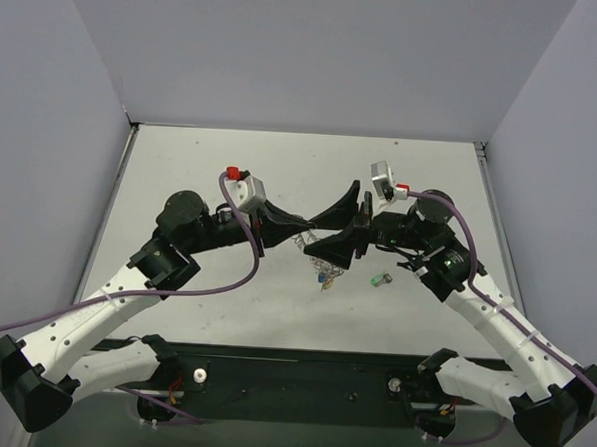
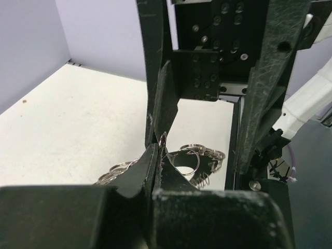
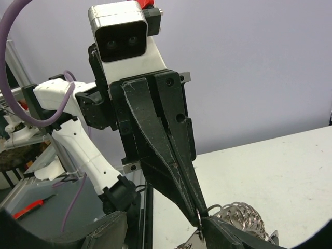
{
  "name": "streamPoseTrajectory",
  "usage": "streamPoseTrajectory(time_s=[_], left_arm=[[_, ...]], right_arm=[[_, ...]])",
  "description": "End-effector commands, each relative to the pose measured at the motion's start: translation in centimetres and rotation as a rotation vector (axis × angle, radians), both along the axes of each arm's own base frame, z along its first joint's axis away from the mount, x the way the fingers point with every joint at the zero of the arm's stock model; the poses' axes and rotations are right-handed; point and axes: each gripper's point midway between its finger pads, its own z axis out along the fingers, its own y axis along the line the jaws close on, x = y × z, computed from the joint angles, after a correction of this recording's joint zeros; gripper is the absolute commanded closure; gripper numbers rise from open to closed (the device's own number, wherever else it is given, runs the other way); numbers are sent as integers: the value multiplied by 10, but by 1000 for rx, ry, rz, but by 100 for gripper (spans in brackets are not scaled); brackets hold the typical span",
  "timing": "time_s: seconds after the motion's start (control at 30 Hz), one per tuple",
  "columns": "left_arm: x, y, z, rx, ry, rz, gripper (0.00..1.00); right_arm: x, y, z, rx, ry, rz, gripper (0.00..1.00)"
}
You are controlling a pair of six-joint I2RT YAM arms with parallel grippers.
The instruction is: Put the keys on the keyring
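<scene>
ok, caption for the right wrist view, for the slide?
Left claw seen head-on, shut on a wire loop of the keyring, its wrist camera above.

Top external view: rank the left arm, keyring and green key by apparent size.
1. left arm, by far the largest.
2. keyring, partly hidden, so its full extent is unsure.
3. green key, smallest.
</scene>
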Motion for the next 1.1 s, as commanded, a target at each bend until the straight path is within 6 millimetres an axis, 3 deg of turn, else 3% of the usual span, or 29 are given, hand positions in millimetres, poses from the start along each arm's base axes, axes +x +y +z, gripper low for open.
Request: streamPoseTrajectory(time_s=[0.0,0.17,0.3,0.63,0.83,0.97,1.07], left_arm=[[10,8,3,11,-31,86,100],[12,15,0,23,-37,132,100],[12,18,-4,32,-37,143,100],[12,22,-14,60,-24,155,100],[10,22,-18,69,-12,152,100],[14,24,-24,88,3,174,100],[16,27,-36,106,24,199,100]], right_arm=[[-2,-14,29,73,-140,-59,38],[29,-38,23,89,-112,-278,30],[42,-50,20,101,-92,-371,26],[33,-32,9,68,-64,-211,30],[26,-20,2,58,-26,-106,37],[33,-22,-3,42,-12,-149,38],[53,-30,-18,12,48,-286,38]])
